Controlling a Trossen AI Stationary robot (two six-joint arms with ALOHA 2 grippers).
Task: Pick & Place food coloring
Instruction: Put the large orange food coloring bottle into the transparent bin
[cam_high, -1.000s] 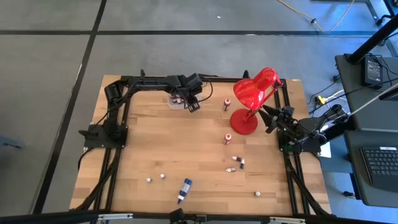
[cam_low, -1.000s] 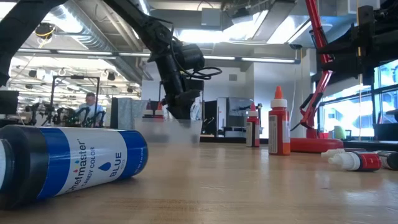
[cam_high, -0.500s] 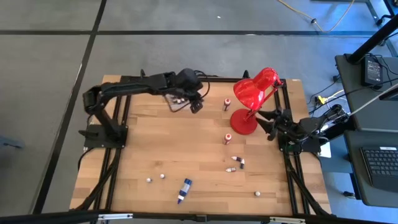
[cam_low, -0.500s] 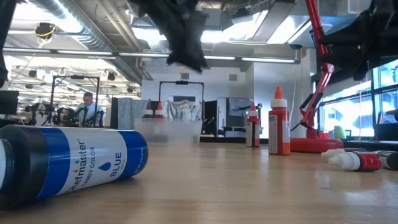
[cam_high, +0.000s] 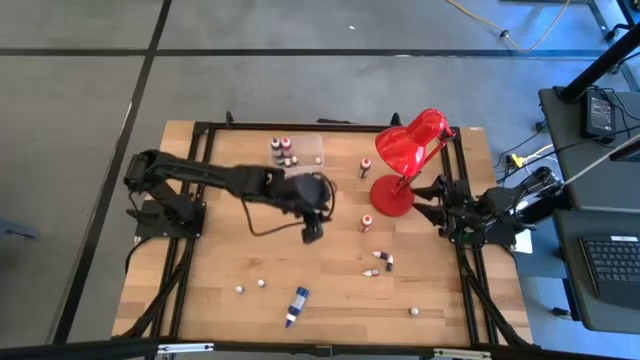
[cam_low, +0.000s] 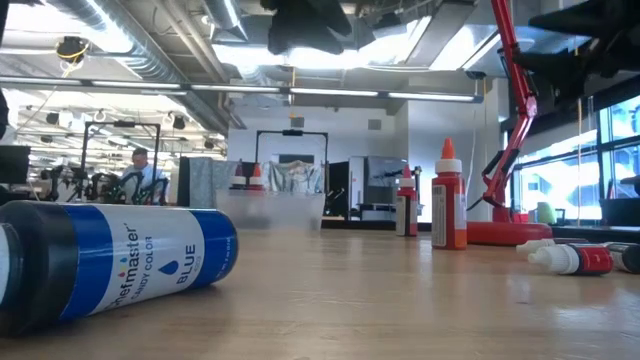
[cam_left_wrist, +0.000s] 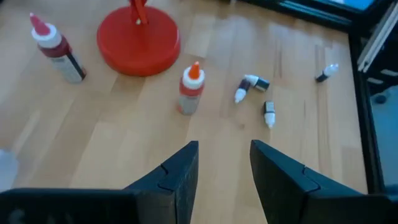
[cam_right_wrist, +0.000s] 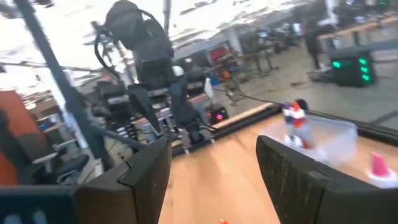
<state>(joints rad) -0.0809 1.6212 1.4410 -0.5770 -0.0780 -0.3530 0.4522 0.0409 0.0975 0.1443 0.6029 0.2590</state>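
Food coloring bottles lie scattered on the wooden table: a blue one (cam_high: 296, 306) on its side near the front edge, tiny ones (cam_high: 380, 260) right of the middle, and an upright orange-capped one (cam_left_wrist: 189, 90). More stand in the clear box (cam_high: 296, 152) at the far edge. My left gripper (cam_high: 312, 232) hovers open and empty above the table's middle, left of the orange-capped bottle. At the right edge, beside the lamp base, my right gripper (cam_high: 435, 197) is open and empty.
A red desk lamp (cam_high: 410, 148) stands at the far right on a round base (cam_high: 392, 196). Another upright bottle (cam_high: 364, 167) stands left of it. Tiny bottles lie near the front edge (cam_high: 250, 287) and at the front right (cam_high: 412, 312). Bare wood lies at the left.
My left gripper has risen from the clear box at the far edge and swung toward the table's middle and near side, with nothing between its fingers. The bottles and the box have stayed where they were.
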